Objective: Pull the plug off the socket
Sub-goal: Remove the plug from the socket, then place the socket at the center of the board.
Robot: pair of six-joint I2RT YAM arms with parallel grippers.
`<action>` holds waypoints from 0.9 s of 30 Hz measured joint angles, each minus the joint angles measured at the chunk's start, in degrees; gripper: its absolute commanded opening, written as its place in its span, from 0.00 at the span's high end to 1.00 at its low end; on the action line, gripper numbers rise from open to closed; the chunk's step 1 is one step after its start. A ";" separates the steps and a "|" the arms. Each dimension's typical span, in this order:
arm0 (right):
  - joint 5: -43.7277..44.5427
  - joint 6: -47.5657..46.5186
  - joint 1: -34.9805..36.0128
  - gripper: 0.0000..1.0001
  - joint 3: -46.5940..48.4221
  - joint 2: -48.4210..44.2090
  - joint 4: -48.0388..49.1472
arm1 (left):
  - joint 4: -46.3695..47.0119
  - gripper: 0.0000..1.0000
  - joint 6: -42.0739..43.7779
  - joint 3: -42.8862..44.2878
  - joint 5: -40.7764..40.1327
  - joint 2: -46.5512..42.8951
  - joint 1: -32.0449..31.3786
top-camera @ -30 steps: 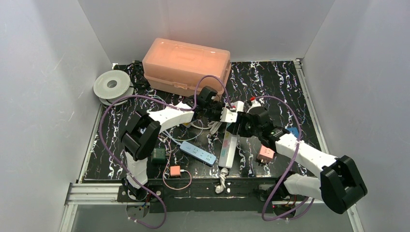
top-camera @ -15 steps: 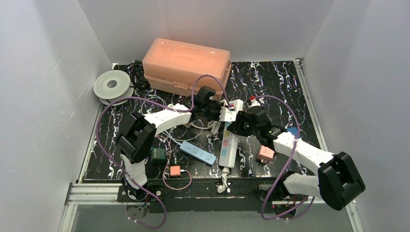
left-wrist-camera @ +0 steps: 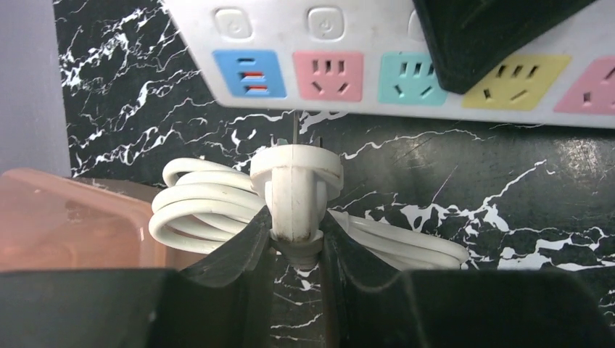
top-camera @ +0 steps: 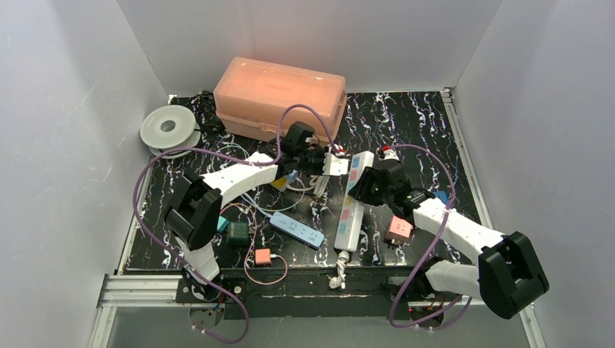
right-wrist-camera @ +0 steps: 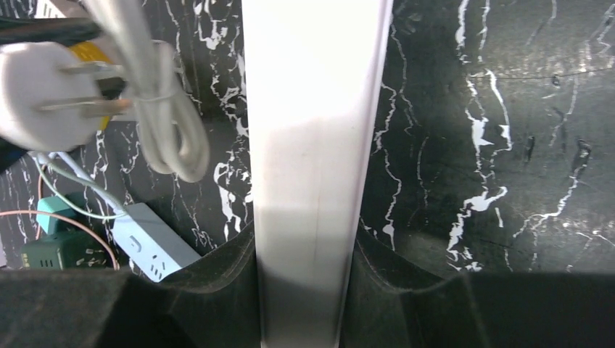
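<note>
The white plug (left-wrist-camera: pixel 296 190) is free of the long white socket strip (top-camera: pixel 354 203), its prongs bare in the right wrist view (right-wrist-camera: pixel 51 94). My left gripper (left-wrist-camera: pixel 297 235) is shut on the plug's neck and holds it a short way left of the strip (left-wrist-camera: pixel 406 72), whose coloured outlets face it. In the top view the left gripper (top-camera: pixel 328 164) sits by the strip's far end. My right gripper (right-wrist-camera: pixel 304 250) is shut on the strip's body (right-wrist-camera: pixel 312 145) and shows in the top view (top-camera: pixel 362 190). The plug's coiled white cable (left-wrist-camera: pixel 210 217) hangs behind it.
A pink storage box (top-camera: pixel 279 98) stands at the back, a white spool (top-camera: pixel 169 130) at the far left. A small blue power strip (top-camera: pixel 298 230), a green adapter (top-camera: pixel 236 233), a pink adapter (top-camera: pixel 399 230) and an orange plug (top-camera: pixel 262 256) lie toward the front. Purple arm cables loop overhead.
The left gripper has pulled the plug out of the strip and moved left and back with it. The strip has shifted slightly right under the right gripper.
</note>
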 measured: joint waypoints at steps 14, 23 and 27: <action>-3.63 -7.15 -19.58 0.99 12.72 15.26 -6.01 | -3.67 1.00 -0.42 -0.26 3.78 -3.96 1.49; -0.81 -9.16 -24.76 0.66 34.40 32.70 -12.07 | -6.97 1.00 -0.90 -4.31 4.52 -7.37 -0.85; -0.31 -9.46 -26.03 0.31 39.32 36.02 -15.54 | -7.08 1.00 -2.03 -6.01 3.89 -7.69 -2.86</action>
